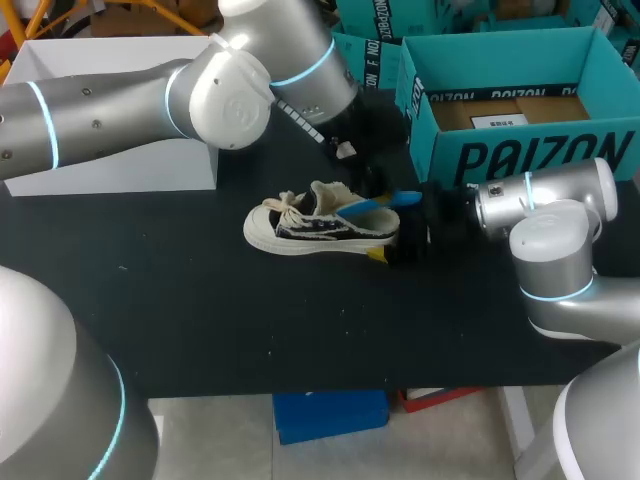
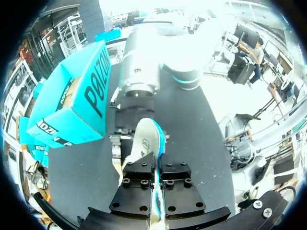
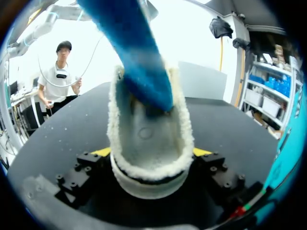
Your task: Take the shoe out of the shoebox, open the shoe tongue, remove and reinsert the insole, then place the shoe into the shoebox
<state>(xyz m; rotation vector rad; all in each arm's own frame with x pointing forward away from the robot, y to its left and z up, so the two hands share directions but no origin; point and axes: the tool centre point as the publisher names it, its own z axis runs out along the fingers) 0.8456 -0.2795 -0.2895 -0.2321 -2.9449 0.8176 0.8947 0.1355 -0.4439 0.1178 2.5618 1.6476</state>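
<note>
Both clenched: left gripper (image 2: pixel 157 168) pinches the blue foam insole (image 2: pixel 145 139), right gripper (image 3: pixel 151 155) clamps the heel of the cream canvas shoe (image 1: pixel 310 228); open teal cardboard shoebox (image 1: pixel 520 158) holds brown card (image 1: pixel 545 108).

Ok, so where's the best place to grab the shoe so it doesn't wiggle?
Probably the heel, from behind, low over the table. The shoe stands upright and its heel end is narrow. The right gripper clamps it there, leaving the opening free for the left gripper holding the blue insole.
</note>
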